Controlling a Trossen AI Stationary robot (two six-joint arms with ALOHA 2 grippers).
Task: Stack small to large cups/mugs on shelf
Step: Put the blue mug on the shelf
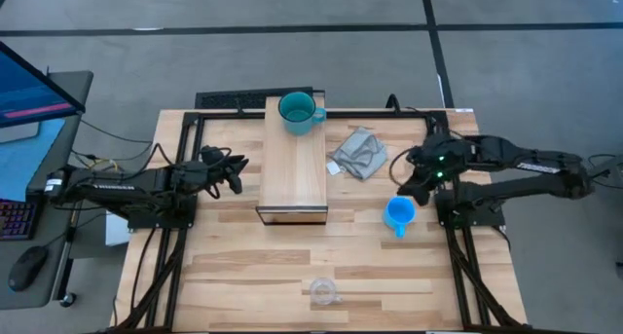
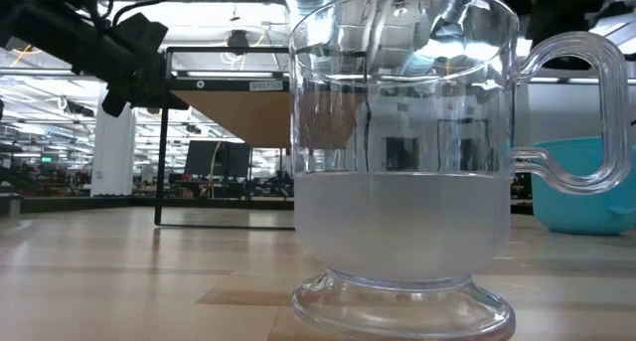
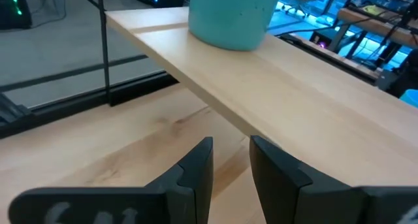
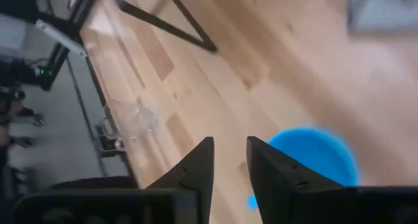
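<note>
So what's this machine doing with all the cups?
It is sorting cups onto the wooden shelf. The teal mug already stands at the shelf's far end. The right end effector hovers open above the blue mug, holding nothing. The glass cup waits near the table's front edge. The left end effector idles beside the shelf.

Both arms are matte black, built of long slim links joined by chunkier rounded housings, with thin black cables trailing from their bases. The left arm (image 1: 136, 186) carries small white lettering along its link. The right arm (image 1: 516, 173) shows a green indicator light near its wrist and pale markings on its upper link. Each end effector has two flat, dark, blade-like fingers (image 3: 196, 172).
</note>
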